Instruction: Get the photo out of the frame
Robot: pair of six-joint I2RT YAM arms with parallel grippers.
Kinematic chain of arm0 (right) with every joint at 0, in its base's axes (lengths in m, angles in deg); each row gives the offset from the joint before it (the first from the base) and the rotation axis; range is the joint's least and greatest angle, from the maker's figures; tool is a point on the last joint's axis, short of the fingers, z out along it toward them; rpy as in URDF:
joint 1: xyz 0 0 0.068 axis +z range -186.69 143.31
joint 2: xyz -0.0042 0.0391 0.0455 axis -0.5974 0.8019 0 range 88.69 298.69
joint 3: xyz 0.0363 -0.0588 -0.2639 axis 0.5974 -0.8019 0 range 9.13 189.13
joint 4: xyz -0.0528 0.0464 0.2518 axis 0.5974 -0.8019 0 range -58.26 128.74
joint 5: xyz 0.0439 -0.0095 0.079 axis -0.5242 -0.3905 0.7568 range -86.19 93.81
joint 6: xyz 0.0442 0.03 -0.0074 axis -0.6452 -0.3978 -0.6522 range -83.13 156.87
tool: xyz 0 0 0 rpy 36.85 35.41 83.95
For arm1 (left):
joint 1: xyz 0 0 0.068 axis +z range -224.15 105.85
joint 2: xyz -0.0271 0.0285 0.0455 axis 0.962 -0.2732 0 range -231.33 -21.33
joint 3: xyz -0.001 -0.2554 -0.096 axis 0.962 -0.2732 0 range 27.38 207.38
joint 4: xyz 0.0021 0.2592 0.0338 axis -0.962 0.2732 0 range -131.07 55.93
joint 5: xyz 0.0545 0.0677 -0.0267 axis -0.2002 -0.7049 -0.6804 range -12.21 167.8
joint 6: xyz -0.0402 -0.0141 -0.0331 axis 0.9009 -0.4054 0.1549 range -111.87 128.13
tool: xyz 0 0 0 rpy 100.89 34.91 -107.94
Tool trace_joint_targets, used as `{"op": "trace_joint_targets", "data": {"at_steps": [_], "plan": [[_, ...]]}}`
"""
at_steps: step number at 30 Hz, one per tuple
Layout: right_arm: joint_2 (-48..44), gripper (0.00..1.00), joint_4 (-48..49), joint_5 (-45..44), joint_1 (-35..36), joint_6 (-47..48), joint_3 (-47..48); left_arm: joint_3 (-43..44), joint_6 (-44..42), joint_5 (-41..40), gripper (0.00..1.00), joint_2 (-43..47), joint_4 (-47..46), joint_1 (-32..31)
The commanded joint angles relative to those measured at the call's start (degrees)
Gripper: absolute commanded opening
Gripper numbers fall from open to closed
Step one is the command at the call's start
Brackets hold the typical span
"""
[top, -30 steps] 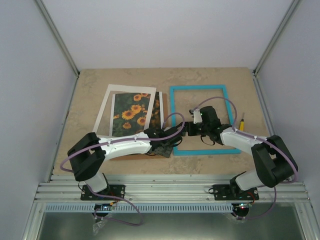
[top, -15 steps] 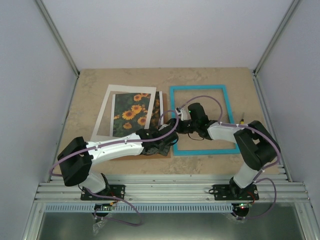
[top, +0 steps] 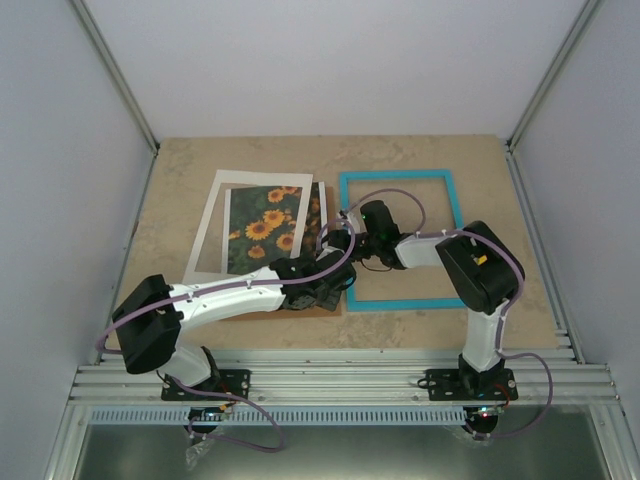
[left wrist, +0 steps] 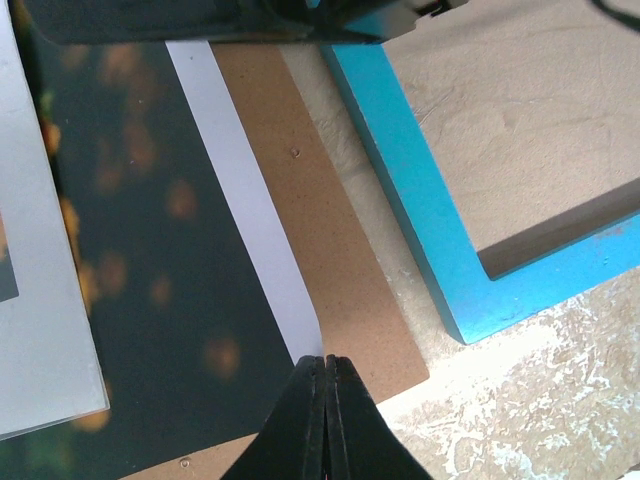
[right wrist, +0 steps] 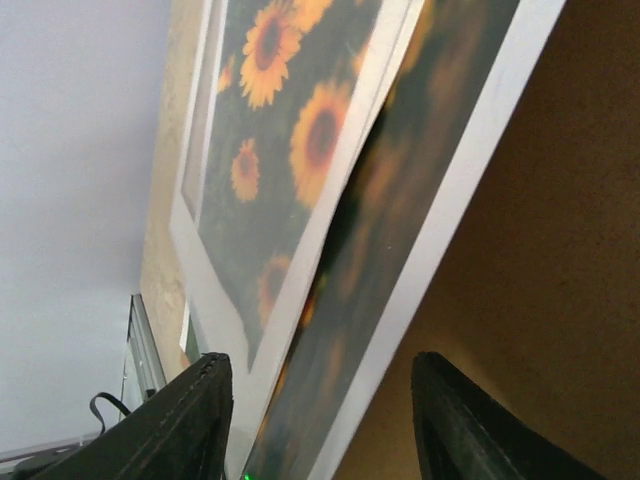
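Note:
The photo (top: pixel 262 228) of orange blooms lies left of centre, partly under a white mat sheet (top: pixel 212 225), on the brown fibreboard back (left wrist: pixel 340 250). The turquoise frame (top: pixel 400 300) lies flat to its right, with bare table showing through it. My left gripper (top: pixel 325 290) is shut; in the left wrist view its tips (left wrist: pixel 325 365) rest at the near corner of the photo's white edge (left wrist: pixel 250 210). My right gripper (top: pixel 340 235) is open. In the right wrist view (right wrist: pixel 330 420) its fingers straddle the photo's white right edge (right wrist: pixel 440 240) over the brown back (right wrist: pixel 560 250).
The frame's blue rail (left wrist: pixel 400 180) runs just right of the fibreboard back. A small yellow tool (top: pixel 480 259) is mostly hidden behind the right arm. Grey walls close the table on three sides, and an aluminium rail runs along the near edge.
My right arm has swung left across the frame's opening, bringing its gripper to the photo's right edge. My left gripper has stayed near the board's near corner while its elbow moved left.

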Motion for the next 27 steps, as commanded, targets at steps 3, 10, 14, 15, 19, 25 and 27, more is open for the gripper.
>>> {"op": "trace_joint_targets", "data": {"at_steps": [3,10,14,15,19,25,27], "plan": [[3.38,0.45,2.20,1.01,0.32,-1.44,3.23,-0.31,1.18,1.19,0.00,1.41,-2.81,-0.18],[4.94,0.28,1.62,0.66,0.29,-1.45,4.62,0.07,1.77,2.43,0.00,1.19,-4.21,-0.24],[4.76,0.15,-0.05,0.30,-0.12,-0.28,4.87,-0.46,2.58,2.90,0.07,2.25,-4.58,-0.19],[4.64,0.09,-0.21,0.25,-0.30,-0.18,4.72,-0.80,2.64,3.07,0.10,2.61,-4.69,-0.18],[3.87,0.02,-0.45,0.13,-1.02,0.31,3.76,-1.91,3.15,3.49,0.20,4.73,-4.74,-0.19],[2.38,0.00,-2.26,0.26,-1.82,2.11,3.36,-3.98,3.95,2.95,0.35,9.31,-5.46,-0.18],[1.43,0.00,-3.31,0.35,-2.15,3.04,3.23,-4.51,4.28,2.30,0.40,10.88,-5.28,0.07]]}}
